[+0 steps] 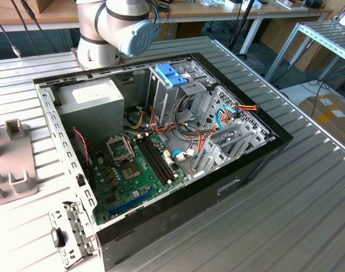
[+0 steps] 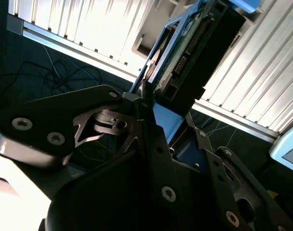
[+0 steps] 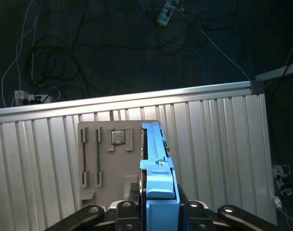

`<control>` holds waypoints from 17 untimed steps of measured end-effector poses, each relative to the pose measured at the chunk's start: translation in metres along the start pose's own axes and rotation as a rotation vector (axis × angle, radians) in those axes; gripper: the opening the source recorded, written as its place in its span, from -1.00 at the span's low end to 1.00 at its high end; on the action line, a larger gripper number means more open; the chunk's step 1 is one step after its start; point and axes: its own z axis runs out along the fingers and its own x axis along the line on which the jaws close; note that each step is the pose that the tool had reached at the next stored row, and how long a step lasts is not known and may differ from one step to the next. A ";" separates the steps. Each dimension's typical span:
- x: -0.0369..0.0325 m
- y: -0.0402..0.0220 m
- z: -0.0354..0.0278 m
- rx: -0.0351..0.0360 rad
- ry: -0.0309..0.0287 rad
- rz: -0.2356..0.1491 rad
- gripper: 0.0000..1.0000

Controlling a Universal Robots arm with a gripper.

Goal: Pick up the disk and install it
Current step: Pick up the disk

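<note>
Black metal gripper is pinching the flat dark disk by its bright blue plastic rails, the long axis pointing straight out from the jaws, edge-on and hanging over the grey slotted holder on the ribbed metal table.

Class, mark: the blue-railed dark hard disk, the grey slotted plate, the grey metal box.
blue-railed dark hard disk (image 3: 159, 195), first wrist view, blue rail.
grey slotted plate (image 3: 120, 168), first wrist view, flat face.
grey metal box (image 1: 90, 97), exterior view, upper face.
</note>
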 end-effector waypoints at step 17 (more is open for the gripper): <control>0.0087 -0.0128 -0.0002 -0.0049 0.0008 -0.068 -0.26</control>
